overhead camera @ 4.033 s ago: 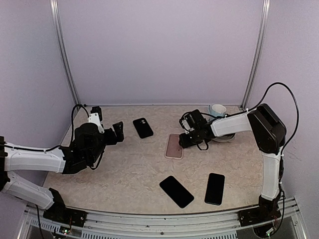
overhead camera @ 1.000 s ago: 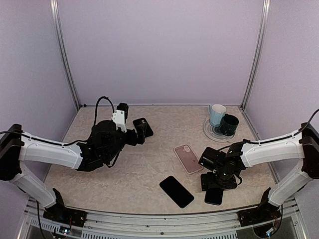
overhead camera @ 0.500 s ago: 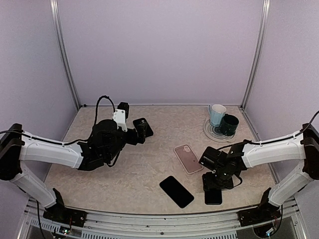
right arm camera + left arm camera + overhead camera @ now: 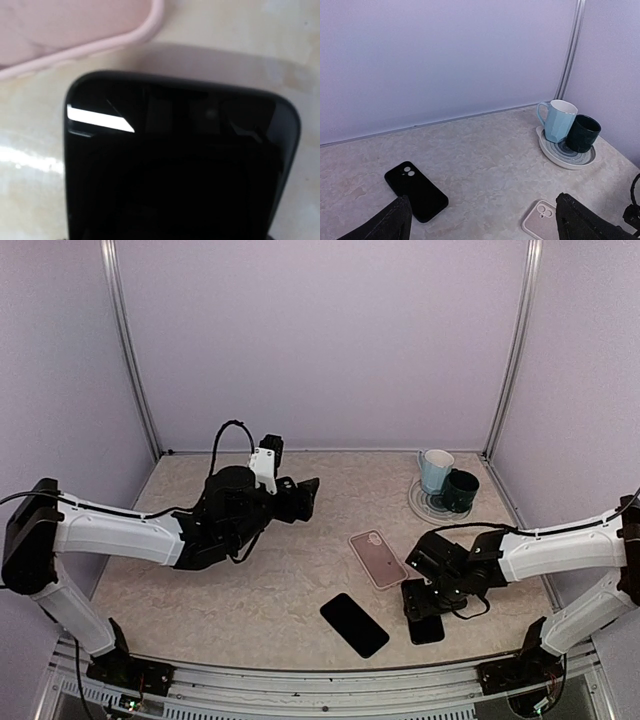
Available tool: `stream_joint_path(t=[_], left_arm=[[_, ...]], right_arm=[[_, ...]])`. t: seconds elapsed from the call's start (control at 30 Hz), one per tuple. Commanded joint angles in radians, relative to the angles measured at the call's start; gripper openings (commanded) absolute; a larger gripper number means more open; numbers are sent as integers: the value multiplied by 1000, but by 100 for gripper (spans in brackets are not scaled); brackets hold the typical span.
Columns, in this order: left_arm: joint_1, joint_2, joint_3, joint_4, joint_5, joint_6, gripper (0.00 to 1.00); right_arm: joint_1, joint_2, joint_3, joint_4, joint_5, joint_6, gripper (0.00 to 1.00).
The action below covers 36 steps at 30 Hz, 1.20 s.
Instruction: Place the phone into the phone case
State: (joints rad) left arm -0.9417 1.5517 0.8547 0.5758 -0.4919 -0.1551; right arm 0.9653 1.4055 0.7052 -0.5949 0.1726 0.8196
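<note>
- From the top camera, the left claw [image 4: 306, 498] hangs above the far left part of the table [image 4: 250, 580] with its jaws apart and nothing between them.
- The right claw [image 4: 422, 602] is down on the far end of the phone [image 4: 428, 629], which lies near the front right of the table; this view does not show whether the claw is clamping it.
- The pink phone case [image 4: 378, 559] lies flat just beside that claw, on its far left side and apart from the phone.
- A second phone [image 4: 353, 625] lies screen up to the left of the first.
- A blue mug [image 4: 434, 470] and a dark mug [image 4: 461, 489] stand on a plate [image 4: 424, 508] in the far right corner.
- In the left wrist view, the two fingers [image 4: 390, 222] stand wide apart over bare table.
- A third phone [image 4: 416, 191] lies back up, two lenses showing, and a corner of the case [image 4: 540, 220] shows lower right.
- In the right wrist view, the phone [image 4: 175, 170] fills the picture, with the case's rim [image 4: 75, 35] just past its top edge, not touching. The fingers are out of sight, so the grip cannot be told.
</note>
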Motion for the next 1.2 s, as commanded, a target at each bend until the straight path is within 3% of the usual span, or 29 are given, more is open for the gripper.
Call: stream_joint_path(t=[0.0,0.27,0.4,0.57,0.67,0.83,1.17], left_arm=[[-33,75,110,-76,142,-15,99],[-33,268,306,-163,660,-108,96],[-28,413,467,-280,798,-159,90],[-4,432,418,-187,799,-241,90],[16,422,414,-187,789,-244,91],[22,426,430,-225,795,-221,91],[23,417,401,-211,788,-216,91]], right_arm=[[-7,-87,-87,152,40,-68,64],[-23,-202,-215,391,103,-176,63],[-101,-200,-166,276,61,-168,72],[-92,-196,3,-64,2,-98,85],[-67,-168,60,-165,-105,-60,99],[-34,-74,167,-347,-108,-38,99],[-21,70,171,-284,-171,-62,99]])
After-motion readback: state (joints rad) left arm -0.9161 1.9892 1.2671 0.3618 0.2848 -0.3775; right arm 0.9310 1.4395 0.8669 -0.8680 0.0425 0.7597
